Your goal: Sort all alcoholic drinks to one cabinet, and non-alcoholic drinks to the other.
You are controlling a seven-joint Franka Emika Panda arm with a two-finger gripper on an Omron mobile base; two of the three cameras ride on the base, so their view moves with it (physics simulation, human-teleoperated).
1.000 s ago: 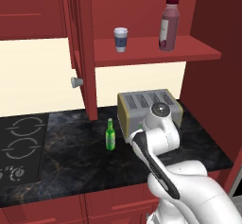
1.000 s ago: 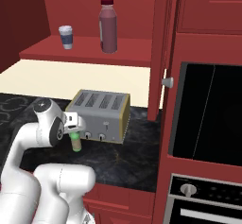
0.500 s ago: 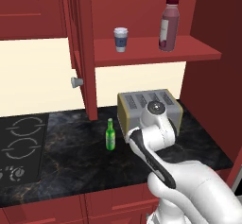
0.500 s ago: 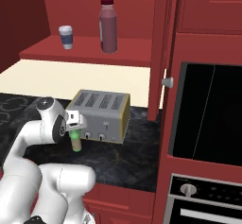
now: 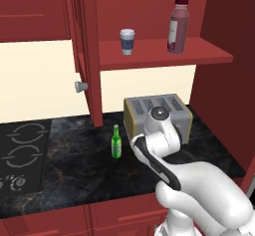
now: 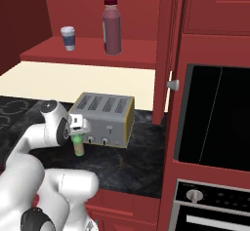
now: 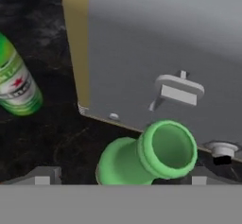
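Dark marble counter (image 5: 74,175): the gripper (image 7: 123,173) has edged lower, fingers spread wide around the paler green bottle's (image 7: 149,157) neck beside the toaster (image 7: 160,48), unclosed.

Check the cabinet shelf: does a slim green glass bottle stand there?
No, the shelf holds the white lidded cup and wide dark red juice bottle.

Two green bottles (image 7: 14,83) (image 7: 146,159) standing on the table (image 5: 74,165), one juice bottle (image 5: 178,27) and one lidded cup (image 5: 127,41) sitting on the shelf (image 5: 159,53), one toaster (image 6: 103,119) resting on the table, one cooktop (image 5: 22,155) lying at nine o'clock
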